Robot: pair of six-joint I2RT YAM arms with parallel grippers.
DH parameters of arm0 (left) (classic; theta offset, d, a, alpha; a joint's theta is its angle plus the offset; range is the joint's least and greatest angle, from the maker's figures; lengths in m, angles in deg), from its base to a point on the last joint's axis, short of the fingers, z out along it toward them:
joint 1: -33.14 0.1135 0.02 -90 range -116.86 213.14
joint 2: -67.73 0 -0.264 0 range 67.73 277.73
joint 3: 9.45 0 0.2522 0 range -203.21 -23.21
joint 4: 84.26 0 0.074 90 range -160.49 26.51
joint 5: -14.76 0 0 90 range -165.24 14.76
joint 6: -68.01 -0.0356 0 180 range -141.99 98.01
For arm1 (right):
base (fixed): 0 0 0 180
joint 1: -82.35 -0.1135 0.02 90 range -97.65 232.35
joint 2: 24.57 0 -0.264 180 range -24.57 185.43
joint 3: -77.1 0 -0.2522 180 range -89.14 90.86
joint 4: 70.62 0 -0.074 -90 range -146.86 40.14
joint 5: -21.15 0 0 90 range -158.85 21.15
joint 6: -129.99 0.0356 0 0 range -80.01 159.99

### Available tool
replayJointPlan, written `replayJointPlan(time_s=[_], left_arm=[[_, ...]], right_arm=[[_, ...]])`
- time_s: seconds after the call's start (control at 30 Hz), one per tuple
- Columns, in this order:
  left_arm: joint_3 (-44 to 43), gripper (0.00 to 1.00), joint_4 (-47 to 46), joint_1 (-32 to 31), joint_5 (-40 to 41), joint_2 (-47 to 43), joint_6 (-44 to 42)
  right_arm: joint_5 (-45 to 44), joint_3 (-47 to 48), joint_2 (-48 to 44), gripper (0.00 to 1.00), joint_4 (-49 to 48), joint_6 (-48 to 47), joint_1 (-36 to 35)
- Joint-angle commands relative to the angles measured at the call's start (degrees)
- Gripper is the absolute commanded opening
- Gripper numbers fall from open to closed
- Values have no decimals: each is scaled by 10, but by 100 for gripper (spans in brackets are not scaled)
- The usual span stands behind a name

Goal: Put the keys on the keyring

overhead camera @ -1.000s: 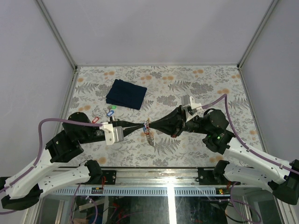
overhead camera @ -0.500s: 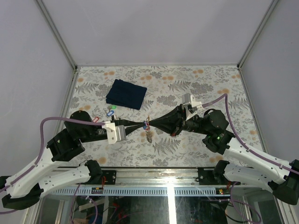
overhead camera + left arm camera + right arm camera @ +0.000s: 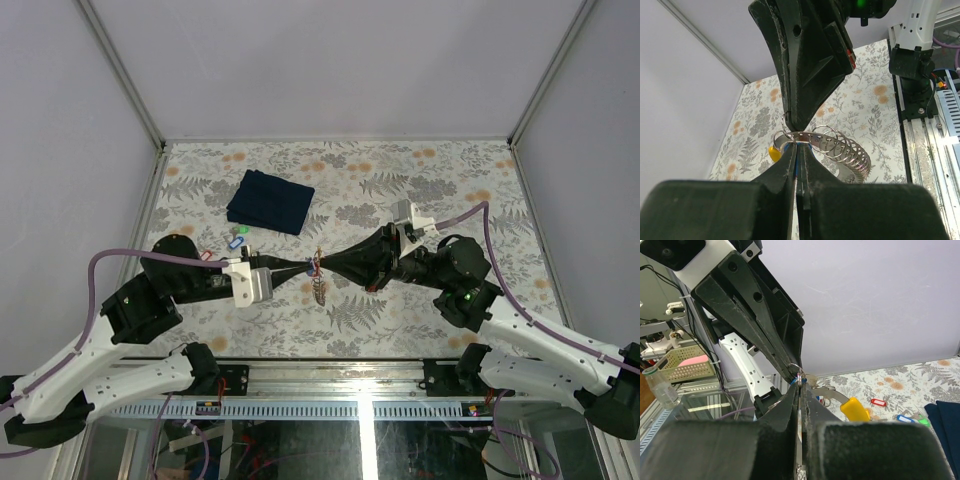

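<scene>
Both grippers meet tip to tip above the middle of the table. My left gripper [image 3: 309, 267] [image 3: 796, 148] is shut, with a blue key tag [image 3: 797, 165] showing between its fingers. My right gripper [image 3: 323, 265] [image 3: 800, 384] is shut on a small metal ring [image 3: 799, 372] at the top end of the keyring [image 3: 319, 287]. The keyring [image 3: 850, 152] is a curved grey band strung with small rings, with a yellow cap [image 3: 855, 409], and hangs below the tips. More keys lie on the table to the left: red tag [image 3: 205, 256], blue tag [image 3: 236, 242], green tag [image 3: 243, 230].
A dark blue folded cloth [image 3: 270, 200] lies at the back left, just behind the loose keys. Metal frame posts stand at the table's back corners, with grey walls around. The arm bases and a rail run along the near edge.
The left arm has pushed slightly to the right toward the right gripper. Both grippers stay shut at the same meeting point, and the hanging keyring has barely shifted.
</scene>
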Motion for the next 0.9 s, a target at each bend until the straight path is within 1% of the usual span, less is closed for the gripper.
replayJointPlan(time_s=[0.0,0.4,0.87], left_arm=[[-18,0,12,1,-15,5,-6],[-25,0,30,2,-22,17,-5],[-34,0,53,2,-27,33,-23]], right_arm=[[-27,7,-18,0,-61,4,-4],[-37,7,-18,0,-71,8,-4],[-73,-7,-29,0,-96,18,-4]])
